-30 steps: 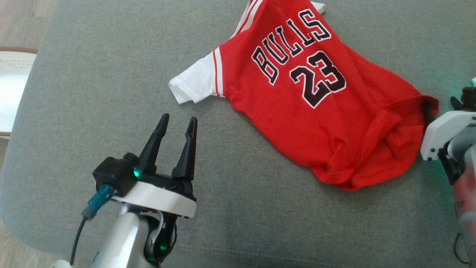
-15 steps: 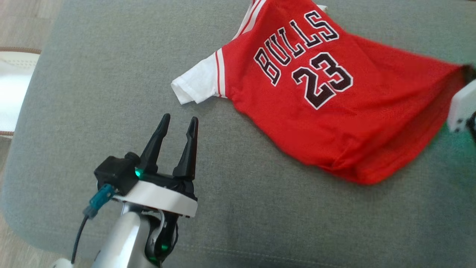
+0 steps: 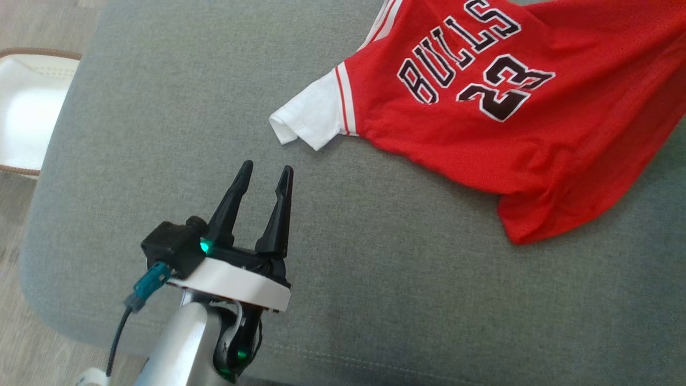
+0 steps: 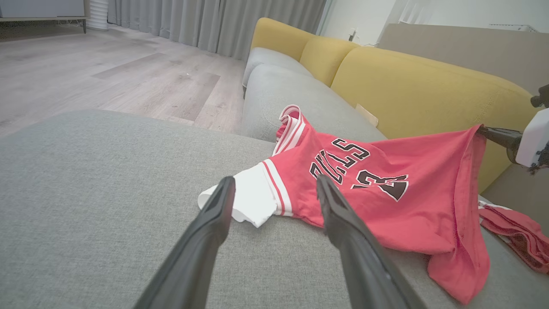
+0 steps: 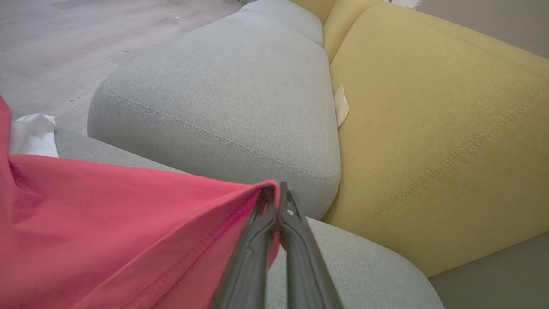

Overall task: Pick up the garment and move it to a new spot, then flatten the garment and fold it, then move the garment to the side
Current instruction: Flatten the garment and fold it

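The garment is a red Bulls 23 jersey (image 3: 482, 139) with white sleeves, lying on the grey cushion (image 3: 161, 107). Its hem corner is lifted off the cushion at the right. My right gripper (image 5: 279, 193) is shut on that red hem (image 5: 206, 240); from the left wrist view it shows at the far right (image 4: 493, 133), holding the jersey (image 4: 386, 201) up. My left gripper (image 3: 265, 174) stands open above the cushion, just short of the white sleeve (image 3: 311, 115), with nothing between its fingers (image 4: 214, 214).
A yellow sofa backrest (image 4: 407, 86) runs behind the grey seat cushions (image 5: 223, 90). Another red and white cloth (image 4: 514, 234) lies on the cushion at the right. A white object (image 3: 27, 107) sits on the wooden floor to the left.
My right gripper has lifted the jersey's hem corner up and away to the right, stretching the cloth. The head camera has shifted a little. My left gripper stays open in place.
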Robot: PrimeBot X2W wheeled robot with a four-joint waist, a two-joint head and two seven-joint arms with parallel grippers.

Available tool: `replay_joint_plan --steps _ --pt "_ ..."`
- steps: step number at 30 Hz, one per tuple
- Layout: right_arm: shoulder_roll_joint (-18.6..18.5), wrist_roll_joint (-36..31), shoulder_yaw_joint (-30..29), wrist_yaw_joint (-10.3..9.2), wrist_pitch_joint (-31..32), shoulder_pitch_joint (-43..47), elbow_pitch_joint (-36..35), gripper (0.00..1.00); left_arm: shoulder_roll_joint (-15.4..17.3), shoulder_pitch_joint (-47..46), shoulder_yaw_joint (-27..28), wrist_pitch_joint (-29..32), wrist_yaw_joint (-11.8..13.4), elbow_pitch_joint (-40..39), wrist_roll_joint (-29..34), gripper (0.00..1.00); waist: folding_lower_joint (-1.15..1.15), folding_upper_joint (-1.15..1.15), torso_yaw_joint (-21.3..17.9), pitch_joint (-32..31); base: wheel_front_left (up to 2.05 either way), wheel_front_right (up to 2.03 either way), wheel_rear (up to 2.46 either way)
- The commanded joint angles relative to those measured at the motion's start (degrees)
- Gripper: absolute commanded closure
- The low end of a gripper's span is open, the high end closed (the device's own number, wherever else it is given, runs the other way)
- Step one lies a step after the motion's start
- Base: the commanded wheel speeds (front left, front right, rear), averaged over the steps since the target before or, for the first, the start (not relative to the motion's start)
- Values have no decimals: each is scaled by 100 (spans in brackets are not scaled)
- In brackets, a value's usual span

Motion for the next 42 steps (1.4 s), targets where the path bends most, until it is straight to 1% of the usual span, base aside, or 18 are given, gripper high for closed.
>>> replay_joint_plan --steps 1,2,3,4,10,15,17,22,25,28,31,38,42 --pt "-60 -95 15 -5 -65 -168 -58 100 39 -225 147 -70 32 -210 -63 0 0 0 37 17 0 0 0" --pt "-60 -95 15 -5 -65 -168 -58 100 39 -225 147 -70 32 -210 -63 0 0 0 37 17 0 0 0" --pt "-40 -138 -3 -5 -89 -196 -17 32 39 -223 144 -70 35 -212 -66 0 0 0 47 22 0 0 0" --pt "-3 -170 -27 -5 -107 -211 29 0 39 -221 142 -70 39 -215 -69 0 0 0 53 25 0 0 0" --pt "240 -194 -148 -5 -280 -135 327 0 39 -190 205 -70 60 -190 -50 0 0 0 -37 -89 0 0 0" --pt "432 -87 -248 -5 -454 10 507 0 39 -135 317 -70 34 -159 10 0 0 0 -216 -361 0 0 0" --pt "515 -109 -181 -5 -628 131 502 0 39 -93 395 -70 20 -140 31 0 0 0 -311 -516 0 0 0" --pt "946 254 -206 -5 -1075 598 473 0 39 109 569 -70 -6 -106 81 0 0 0 -559 -960 0 0 0" --pt "1226 508 -171 -5 -1240 966 325 0 39 273 662 -70 -15 -102 94 0 0 0 -706 -1236 0 0 0" --pt "1518 816 -140 -5 -1342 1350 28 0 39 429 760 -70 -2 -139 86 0 0 0 -869 -1424 0 0 0" --pt "1786 1124 -101 -5 -1413 1839 -414 0 39 523 801 -70 1 -156 89 0 0 0 -970 -1523 0 0 0" --pt "2247 1635 -32 -5 -1471 3371 -1847 0 39 580 838 -70 8 -196 95 0 0 0 -1118 -1601 0 0 0" --pt "2415 1854 79 -5 -1453 4293 -2606 0 39 648 842 -70 -2 -185 109 0 0 0 -1144 -1655 0 0 0"
